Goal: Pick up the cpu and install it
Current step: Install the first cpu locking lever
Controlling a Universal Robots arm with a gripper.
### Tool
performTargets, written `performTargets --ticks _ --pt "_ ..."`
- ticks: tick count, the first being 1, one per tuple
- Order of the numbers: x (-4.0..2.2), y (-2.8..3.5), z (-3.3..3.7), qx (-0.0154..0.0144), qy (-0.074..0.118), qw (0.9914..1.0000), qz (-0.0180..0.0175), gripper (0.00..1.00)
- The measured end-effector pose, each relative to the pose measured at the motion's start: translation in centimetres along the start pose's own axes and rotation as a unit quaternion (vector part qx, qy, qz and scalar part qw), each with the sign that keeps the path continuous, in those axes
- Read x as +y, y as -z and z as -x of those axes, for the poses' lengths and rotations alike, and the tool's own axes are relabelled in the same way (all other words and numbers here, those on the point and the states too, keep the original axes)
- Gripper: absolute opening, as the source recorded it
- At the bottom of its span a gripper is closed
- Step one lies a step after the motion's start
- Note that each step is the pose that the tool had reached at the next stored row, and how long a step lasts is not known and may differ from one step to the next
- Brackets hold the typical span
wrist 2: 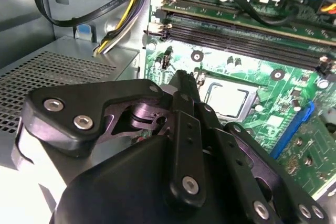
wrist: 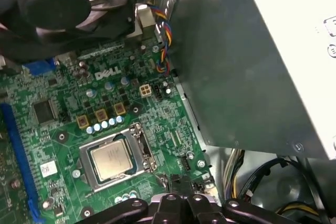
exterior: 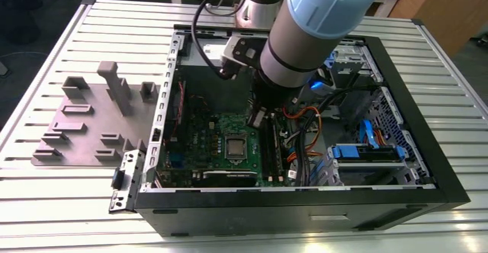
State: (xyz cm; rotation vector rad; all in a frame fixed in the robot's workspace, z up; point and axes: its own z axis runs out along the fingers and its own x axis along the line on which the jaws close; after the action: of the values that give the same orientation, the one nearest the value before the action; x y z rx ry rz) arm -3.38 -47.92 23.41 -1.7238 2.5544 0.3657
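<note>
Cpu (wrist: 111, 160) already seated in socket frame (wrist: 88, 170) on green motherboard (exterior: 221, 136) — install appears done. Gripper (wrist 2: 181, 85) hovers just beside socket, fingers pressed together, holding nothing — socket frame seemingly unlatched.

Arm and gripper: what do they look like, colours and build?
The arm is a thick silver-grey tube with a pale blue joint cap and a black ring; a black cable loops beside it. The gripper is matte black, with angular bolted links and silver screw heads.
</note>
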Motion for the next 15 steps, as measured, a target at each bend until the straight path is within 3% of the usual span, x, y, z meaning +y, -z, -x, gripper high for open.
performTargets --ticks 2,7,15 --pt "-0.03 0.03 -0.14 -0.0009 0.002 0.99999 -0.0019 0.11" --pt "-0.01 0.14 -0.87 -0.0004 0.007 0.99997 -0.0017 0.11" --pt "-0.11 0.19 -1.16 0.0010 0.009 0.99996 -0.0020 0.11"
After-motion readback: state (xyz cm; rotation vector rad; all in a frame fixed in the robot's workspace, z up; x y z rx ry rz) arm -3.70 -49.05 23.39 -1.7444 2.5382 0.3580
